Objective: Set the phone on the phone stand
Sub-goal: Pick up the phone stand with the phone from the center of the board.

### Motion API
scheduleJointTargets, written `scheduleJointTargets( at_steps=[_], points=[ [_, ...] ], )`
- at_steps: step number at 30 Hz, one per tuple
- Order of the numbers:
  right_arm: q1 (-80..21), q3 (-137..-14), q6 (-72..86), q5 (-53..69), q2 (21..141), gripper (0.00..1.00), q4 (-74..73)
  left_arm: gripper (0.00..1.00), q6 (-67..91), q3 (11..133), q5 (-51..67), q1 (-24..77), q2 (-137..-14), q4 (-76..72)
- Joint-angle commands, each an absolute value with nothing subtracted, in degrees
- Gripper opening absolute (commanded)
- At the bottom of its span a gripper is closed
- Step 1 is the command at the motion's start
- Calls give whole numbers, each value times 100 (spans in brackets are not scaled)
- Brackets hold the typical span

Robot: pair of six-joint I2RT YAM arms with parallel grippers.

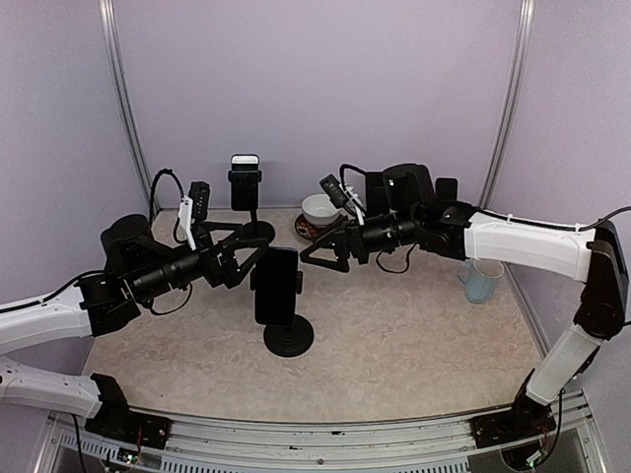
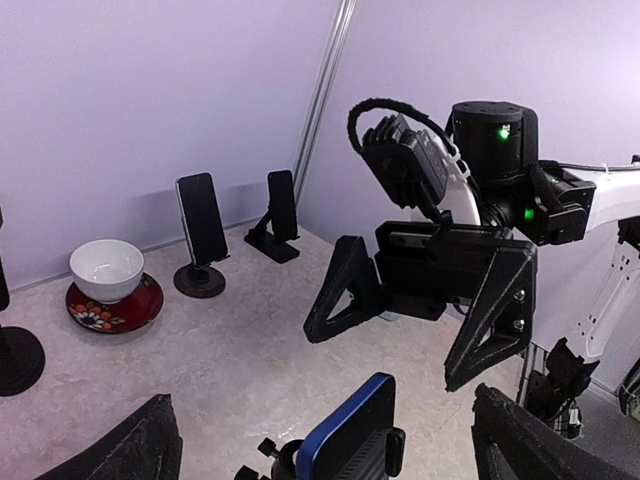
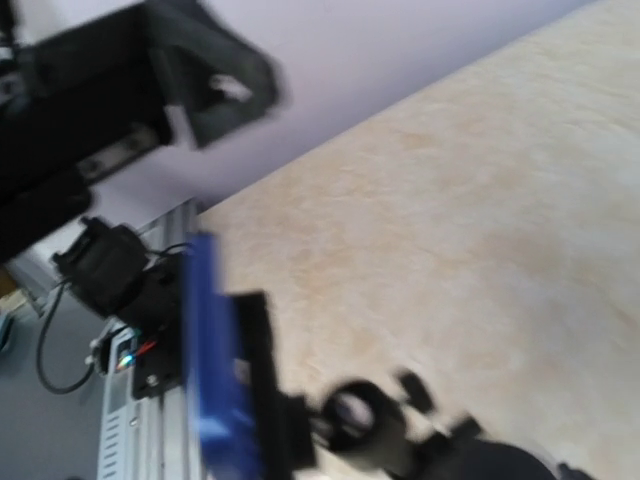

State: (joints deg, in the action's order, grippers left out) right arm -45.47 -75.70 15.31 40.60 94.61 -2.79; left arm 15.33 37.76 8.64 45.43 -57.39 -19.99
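- The left end effector [image 1: 246, 254], just left of the phone stand [image 1: 288, 337], is spread wide and holds nothing; its own wrist view crops it at the bottom corners.
- The phone [image 1: 276, 286] stands upright, clamped in the stand: a dark slab with a blue edge, cut off low in the left wrist view and smeared by blur in the right.
- The right end effector [image 1: 317, 248], just right of the stand, gapes wide and is empty.

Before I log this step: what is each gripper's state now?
Left gripper, black, two-fingered: open, holding nothing.
Right gripper, black, two-fingered: open, holding nothing.
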Motion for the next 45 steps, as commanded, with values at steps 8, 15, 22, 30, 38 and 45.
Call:
scheduleJointTargets(
  at_steps=[8,15,22,30,38,45],
  points=[
    [-3860,-6361,2004,3382,8532,100,291,99,1238,4527,-868,5295,-6095,-1122],
    [-3585,-5813,2191,3390,8301,100,582,99,1198,4952,-1859,5732,-6522,-567],
    [-3520,-5688,2215,3452,8338,100,605,99,1310,5224,-2418,5947,-6778,-238],
    [-3490,-5643,2238,3487,8427,100,642,99,1495,5559,-2712,6118,-7020,140],
    [-3463,-5646,2241,3524,8481,100,651,99,1758,5954,-3130,6352,-7346,605],
    [-3446,-5637,2249,3540,8508,100,682,99,2242,6456,-3884,6627,-7819,1290]
  ],
)
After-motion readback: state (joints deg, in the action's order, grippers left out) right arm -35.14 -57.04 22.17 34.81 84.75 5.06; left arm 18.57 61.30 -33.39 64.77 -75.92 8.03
